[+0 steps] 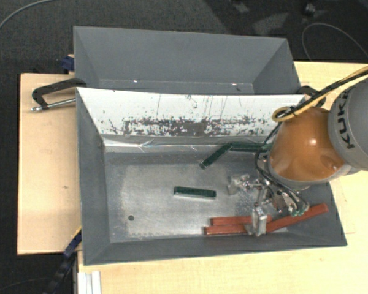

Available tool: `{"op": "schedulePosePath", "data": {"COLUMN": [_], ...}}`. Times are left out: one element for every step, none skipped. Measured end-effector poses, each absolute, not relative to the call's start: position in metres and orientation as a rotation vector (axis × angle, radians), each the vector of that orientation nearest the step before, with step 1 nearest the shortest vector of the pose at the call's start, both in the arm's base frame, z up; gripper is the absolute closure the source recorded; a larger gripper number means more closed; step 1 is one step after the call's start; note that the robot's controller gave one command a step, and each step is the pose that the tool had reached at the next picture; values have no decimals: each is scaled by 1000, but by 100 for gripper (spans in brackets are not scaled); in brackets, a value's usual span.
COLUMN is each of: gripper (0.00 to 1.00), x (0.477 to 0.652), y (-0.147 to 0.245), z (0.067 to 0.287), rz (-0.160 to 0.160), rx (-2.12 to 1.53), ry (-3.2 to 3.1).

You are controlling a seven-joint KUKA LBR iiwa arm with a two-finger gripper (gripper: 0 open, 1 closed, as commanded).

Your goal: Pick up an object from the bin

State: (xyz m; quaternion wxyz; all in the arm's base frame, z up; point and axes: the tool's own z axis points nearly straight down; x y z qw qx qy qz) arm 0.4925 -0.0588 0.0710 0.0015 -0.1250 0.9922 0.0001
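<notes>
The red sticks (226, 226) lie at the front right of the bin (148, 196), close along its front wall. They are flat, narrow strips of a reddish-brown colour: two short ones side by side, running left to right, and a longer red strip (311, 212) that slants up and away to the right from them. The gripper (258, 220) is down right where the short ones meet the long one, its metal tip on or just above them. From here I cannot tell whether it is apart or together, or whether it has any of them in its grip. Above it bulges the arm's orange cover (300, 149), with cables running off to the right.

Further left, out on the bare floor, a dark green bar (194, 193) lies flat, well apart from the red ones. A green stick (215, 155) leans near the back wall, one end running under the cover.
</notes>
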Motion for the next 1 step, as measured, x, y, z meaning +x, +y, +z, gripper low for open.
{"op": "schedulePosePath", "data": {"gripper": [100], "x": [492], "y": [-59], "z": [70], "rz": [1], "rx": [-392], "ry": [3116]}}
